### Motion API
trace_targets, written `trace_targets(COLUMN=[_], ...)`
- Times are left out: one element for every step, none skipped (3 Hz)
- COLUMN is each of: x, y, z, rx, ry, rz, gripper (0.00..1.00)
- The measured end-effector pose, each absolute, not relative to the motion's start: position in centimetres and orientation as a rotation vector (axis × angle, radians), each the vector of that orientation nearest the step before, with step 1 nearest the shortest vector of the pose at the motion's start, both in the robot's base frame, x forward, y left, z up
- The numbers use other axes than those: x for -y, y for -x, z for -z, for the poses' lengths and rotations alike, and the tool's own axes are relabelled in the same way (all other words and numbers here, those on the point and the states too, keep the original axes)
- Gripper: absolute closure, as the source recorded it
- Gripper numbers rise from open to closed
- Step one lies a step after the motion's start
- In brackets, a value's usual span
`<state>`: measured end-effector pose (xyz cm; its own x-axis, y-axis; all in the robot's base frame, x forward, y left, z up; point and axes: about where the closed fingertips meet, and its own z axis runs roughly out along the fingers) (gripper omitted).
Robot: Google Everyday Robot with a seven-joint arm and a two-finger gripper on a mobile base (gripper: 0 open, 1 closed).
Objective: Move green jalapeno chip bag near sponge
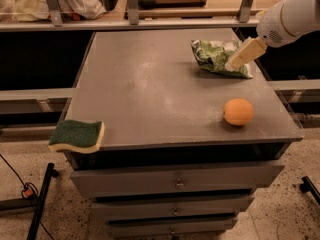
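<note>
Currently: beige gripper [235, 63], closure untellable, over crumpled green foil chip bag [214, 57], back-right corner. Risk: foil slips before reaching front-left green-topped sponge [77, 135].

All positions are referenced to the table [150, 94].

- Bag [212, 56]: lies on the table top, at the far right, short of the far edge.
- Sponge [77, 135]: lies at the near left corner of the table, overhanging the left and near edges.
- Orange [238, 112]: sits on the table top, near right area, close to the near edge.
- Gripper [240, 58]: is over the far right of the table, at the right end of the bag; contact cannot be determined.
- Arm [290, 16]: enters from beyond the table's far right corner.
- Drawers [175, 184]: are stacked below the table top, on its near side.
- Shelf [150, 21]: runs behind the table's far edge.
</note>
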<state>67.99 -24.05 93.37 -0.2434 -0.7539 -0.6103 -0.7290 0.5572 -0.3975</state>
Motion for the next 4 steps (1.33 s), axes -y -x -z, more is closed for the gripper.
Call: trace_targets(x=[22.7, 21.5, 20.6, 20.4], y=[-71.6, -74.0, -74.8, -74.6], z=[-91.3, -89.0, -86.9, -85.0], rx=[-1.954, -1.966, -2.002, -2.042], ry=[1.162, 1.144, 1.143, 1.146], rz=[-0.027, -0.079, -0.122, -0.153], gripper=[0.00, 0.00, 0.19, 0.43])
